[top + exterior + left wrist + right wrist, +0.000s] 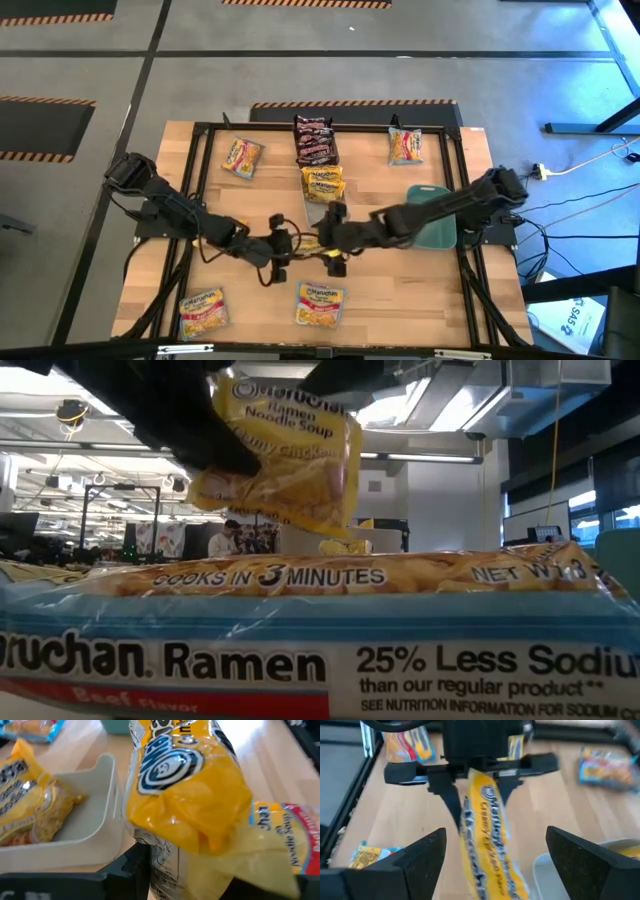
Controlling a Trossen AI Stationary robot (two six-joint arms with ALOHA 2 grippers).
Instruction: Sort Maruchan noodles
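Above table centre, left pincer (477, 795) clamping yellow noodle packet (490, 845), right pincer (495, 855) spread open around it, packet's far end hidden.

Both arms reach to mid-table: left gripper (476, 795) clamped (jaws partly closed), right gripper (495, 860) spread wide.

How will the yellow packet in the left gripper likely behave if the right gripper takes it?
The yellow packet is probably light, since the left gripper holds it aloft by one end. Its loose wrapper end looks crumpled, so edges likely flex. The glossy film may slip between the right gripper's open fingers.
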